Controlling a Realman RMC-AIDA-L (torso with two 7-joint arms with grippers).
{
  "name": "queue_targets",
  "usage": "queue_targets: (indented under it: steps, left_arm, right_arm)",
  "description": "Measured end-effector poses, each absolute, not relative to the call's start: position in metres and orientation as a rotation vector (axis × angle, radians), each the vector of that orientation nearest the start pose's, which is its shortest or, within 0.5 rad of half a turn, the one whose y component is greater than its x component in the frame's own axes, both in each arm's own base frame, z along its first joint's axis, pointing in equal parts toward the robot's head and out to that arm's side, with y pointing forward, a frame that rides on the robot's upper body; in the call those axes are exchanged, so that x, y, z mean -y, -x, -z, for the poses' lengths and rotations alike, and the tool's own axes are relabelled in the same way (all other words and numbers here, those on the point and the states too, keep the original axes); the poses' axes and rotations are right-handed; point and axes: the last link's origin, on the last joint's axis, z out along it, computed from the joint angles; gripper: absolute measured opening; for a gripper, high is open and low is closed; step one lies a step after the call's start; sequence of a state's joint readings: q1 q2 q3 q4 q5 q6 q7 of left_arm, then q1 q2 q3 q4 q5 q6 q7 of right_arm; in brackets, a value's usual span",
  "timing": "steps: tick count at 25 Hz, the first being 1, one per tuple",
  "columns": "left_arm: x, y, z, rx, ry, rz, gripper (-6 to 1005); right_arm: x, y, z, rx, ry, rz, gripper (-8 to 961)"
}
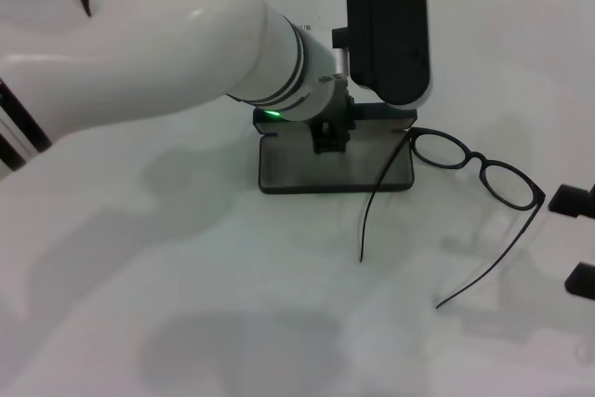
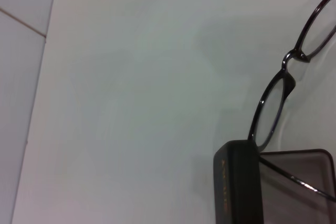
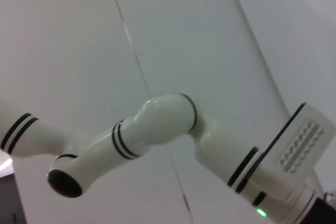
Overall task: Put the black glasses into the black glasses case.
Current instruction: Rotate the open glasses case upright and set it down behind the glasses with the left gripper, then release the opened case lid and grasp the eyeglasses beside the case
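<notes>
The black glasses (image 1: 476, 170) lie unfolded on the white table just right of the black glasses case (image 1: 372, 174). One temple arm crosses the case's right front corner. The case is open, its grey inside facing up. My left gripper (image 1: 330, 137) hangs over the back of the case, and the arm hides part of the lid in the head view. The left wrist view shows the glasses (image 2: 273, 108), the lid's edge with orange lettering (image 2: 236, 192) and the grey inside. My right gripper (image 1: 576, 241) sits at the right edge, open and empty, a little right of the glasses.
The white table (image 1: 186, 304) stretches out in front and to the left of the case. My bulky left arm (image 1: 167, 44) spans the upper left of the head view. The right wrist view shows only the left arm and a wall.
</notes>
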State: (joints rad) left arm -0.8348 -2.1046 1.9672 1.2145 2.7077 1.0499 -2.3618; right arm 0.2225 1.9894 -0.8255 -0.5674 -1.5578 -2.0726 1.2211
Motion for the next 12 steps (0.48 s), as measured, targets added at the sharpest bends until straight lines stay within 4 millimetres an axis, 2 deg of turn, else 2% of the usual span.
queue_targets:
  steps: [5,10,12]
  left_arm:
    - [-0.362,0.082,0.119,-0.435,2.621,-0.610,205]
    - [-0.361,0.083,0.121,-0.458,2.619,-0.619,308]
    - [-0.361,0.082,0.120,-0.461,2.618,-0.617,311]
  right_arm:
    - [-0.213,-0.293,-0.058,-0.510,2.592,-1.349,761]
    - [-0.216,-0.298,-0.058,-0.530,2.576,-1.308,747]
    - [-0.217,-0.299,-0.058,-0.537,2.569,-1.299,741]
